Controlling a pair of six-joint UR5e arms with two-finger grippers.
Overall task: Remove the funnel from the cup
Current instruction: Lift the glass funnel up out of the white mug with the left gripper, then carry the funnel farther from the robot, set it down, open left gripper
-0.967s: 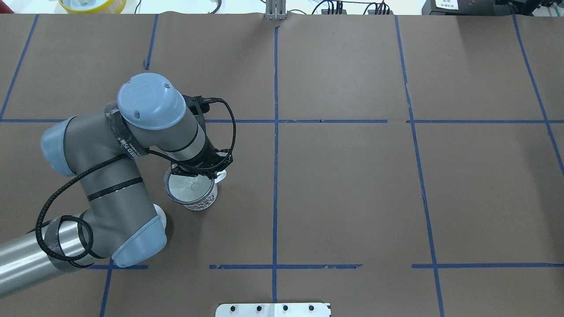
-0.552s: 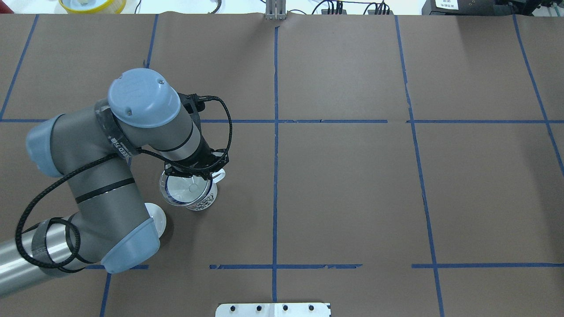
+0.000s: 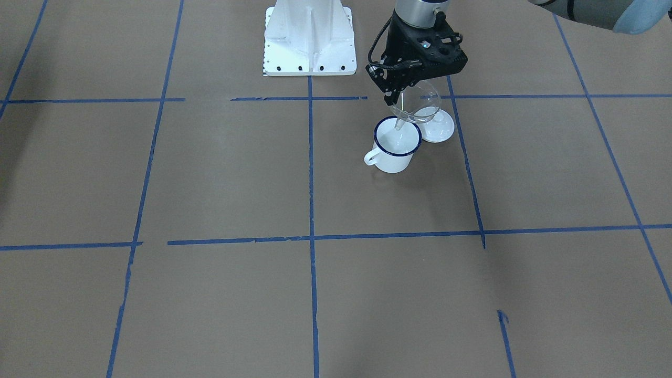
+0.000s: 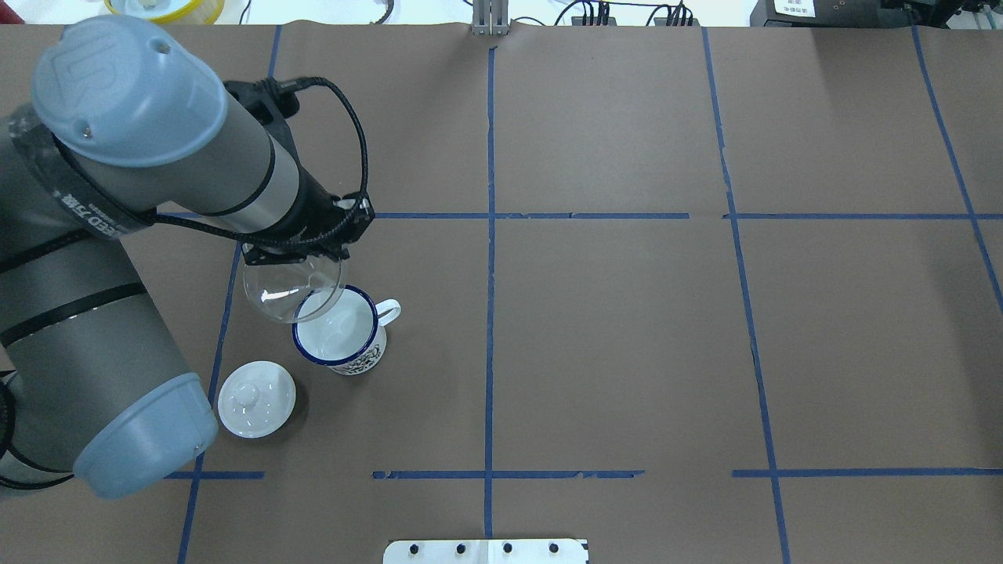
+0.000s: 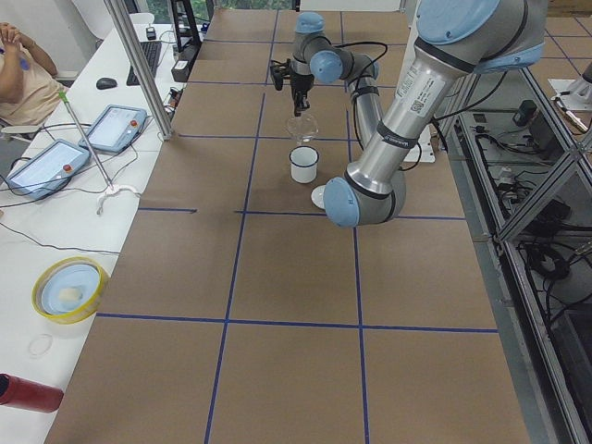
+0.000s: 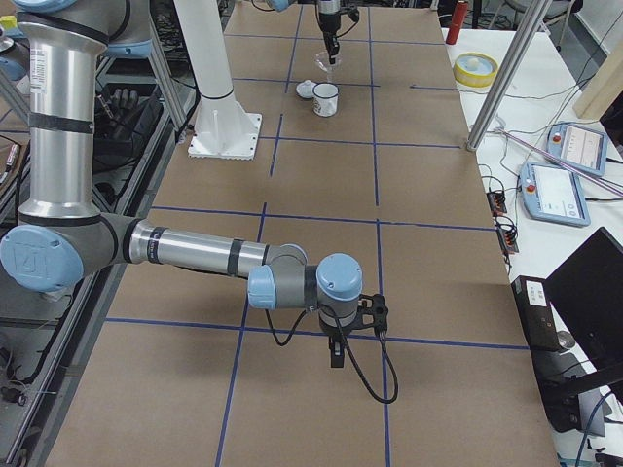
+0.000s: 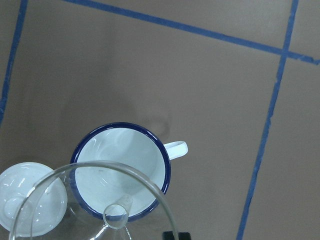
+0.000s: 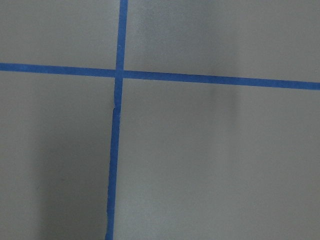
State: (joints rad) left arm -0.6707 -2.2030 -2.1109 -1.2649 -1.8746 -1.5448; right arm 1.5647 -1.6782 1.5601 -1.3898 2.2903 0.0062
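Observation:
My left gripper [image 4: 296,258] is shut on the rim of the clear funnel [image 4: 282,294] and holds it tilted in the air, above and just to the left of the cup [image 4: 341,333]. The cup is a white mug with a dark blue rim, upright on the table, its handle pointing right. In the front-facing view the left gripper [image 3: 401,98] holds the funnel [image 3: 422,100] with its spout over the far rim of the cup [image 3: 397,147]. The left wrist view shows the funnel's rim [image 7: 95,167] above the cup [image 7: 120,170]. My right gripper [image 6: 336,352] hangs low over bare table far to the right; I cannot tell whether it is open or shut.
A white round lid with a knob [image 4: 257,398] lies on the table to the left of the cup, toward the robot. It also shows in the front-facing view [image 3: 440,128]. The white robot base [image 3: 310,37] stands at the table's edge. Blue tape lines cross the brown table.
My left arm has risen, lifting the funnel out of the cup. The white lid, hidden under the arm before, now shows.

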